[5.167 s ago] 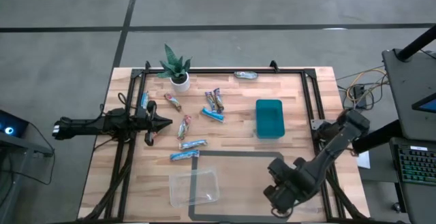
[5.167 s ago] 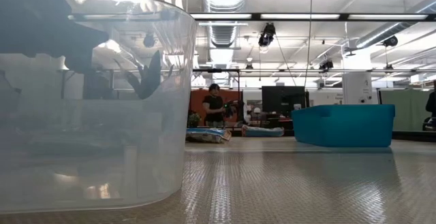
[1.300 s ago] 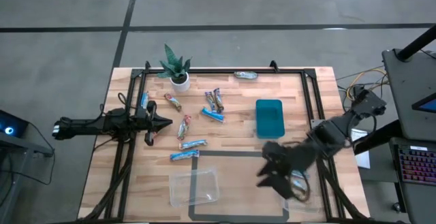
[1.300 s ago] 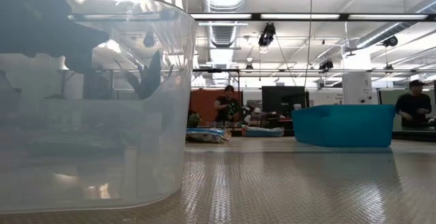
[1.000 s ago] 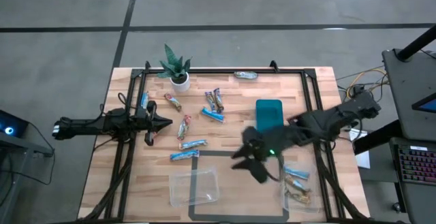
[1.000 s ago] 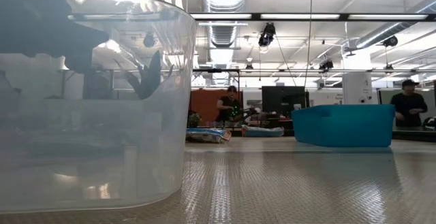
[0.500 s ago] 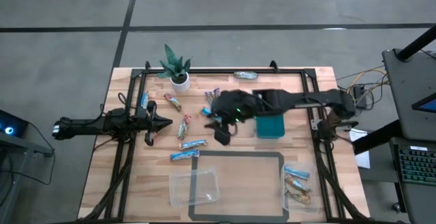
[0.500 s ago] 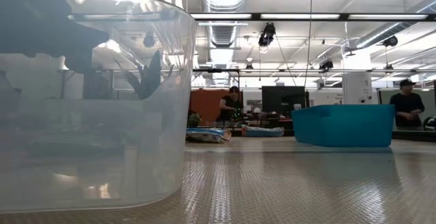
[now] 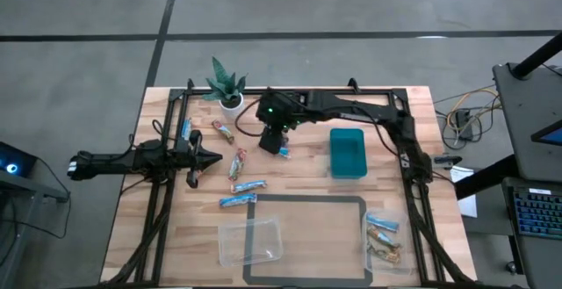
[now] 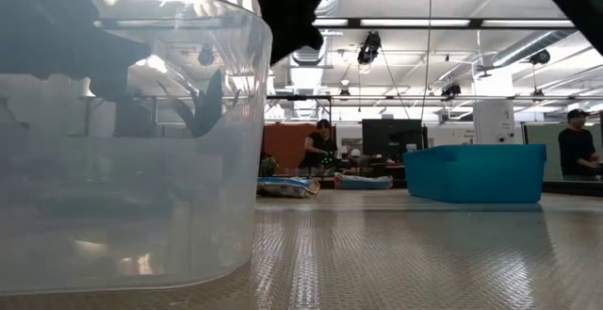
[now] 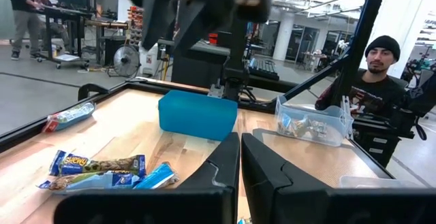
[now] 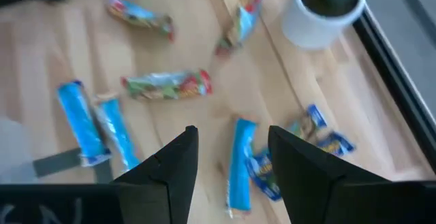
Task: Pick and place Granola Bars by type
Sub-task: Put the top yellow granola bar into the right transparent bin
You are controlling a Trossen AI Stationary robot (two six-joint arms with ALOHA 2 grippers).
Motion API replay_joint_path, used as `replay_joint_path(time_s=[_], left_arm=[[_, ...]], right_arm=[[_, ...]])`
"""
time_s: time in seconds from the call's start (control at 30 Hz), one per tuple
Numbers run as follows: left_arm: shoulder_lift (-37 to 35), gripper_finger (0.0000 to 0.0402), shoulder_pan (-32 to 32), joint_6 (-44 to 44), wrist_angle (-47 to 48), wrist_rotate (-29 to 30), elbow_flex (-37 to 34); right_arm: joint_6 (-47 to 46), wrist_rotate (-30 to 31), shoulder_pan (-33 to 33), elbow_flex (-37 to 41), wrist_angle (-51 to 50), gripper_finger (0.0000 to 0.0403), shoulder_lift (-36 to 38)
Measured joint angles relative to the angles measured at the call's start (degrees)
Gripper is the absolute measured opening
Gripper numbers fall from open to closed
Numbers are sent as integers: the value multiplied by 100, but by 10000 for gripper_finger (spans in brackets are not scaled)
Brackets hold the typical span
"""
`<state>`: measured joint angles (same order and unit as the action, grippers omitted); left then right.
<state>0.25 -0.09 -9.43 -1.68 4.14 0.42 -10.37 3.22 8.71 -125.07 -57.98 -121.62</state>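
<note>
Several granola bars lie loose on the wooden table's far left part: blue ones (image 9: 237, 201) (image 9: 248, 185), multicoloured ones (image 9: 237, 164) (image 9: 222, 131), and a silvery one (image 9: 316, 97) at the far edge. My right gripper (image 9: 274, 138) hangs open above a cluster of bars near the plant. In the right wrist view its fingers (image 12: 174, 166) stand apart over a blue bar (image 12: 238, 166), touching nothing. My left gripper (image 9: 206, 159) waits shut and level at the table's left side.
A teal bin (image 9: 347, 153) stands right of centre. An empty clear tub (image 9: 250, 241) sits near the front edge, and a second clear tub (image 9: 382, 236) at the near right holds bars. A potted plant (image 9: 226, 87) stands at the far left. People stand in the room beyond.
My right gripper has swung from the table's near middle, just left of the near-right tub, toward the far left. It passed the teal bin and now hangs over the bars near the plant. Its fingers have opened. No bar has moved.
</note>
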Motion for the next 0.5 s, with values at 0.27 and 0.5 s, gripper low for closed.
replay_joint_path(time_s=[0.27, 0.5], left_arm=[[0, 0, 0, 0, 0, 0, 1], [0, 0, 1, 0, -2, 0, 0]], right_arm=[[-28, 145, 107, -757, -1085, 168, -790], [91, 176, 111, -763, -1272, 168, -1188]])
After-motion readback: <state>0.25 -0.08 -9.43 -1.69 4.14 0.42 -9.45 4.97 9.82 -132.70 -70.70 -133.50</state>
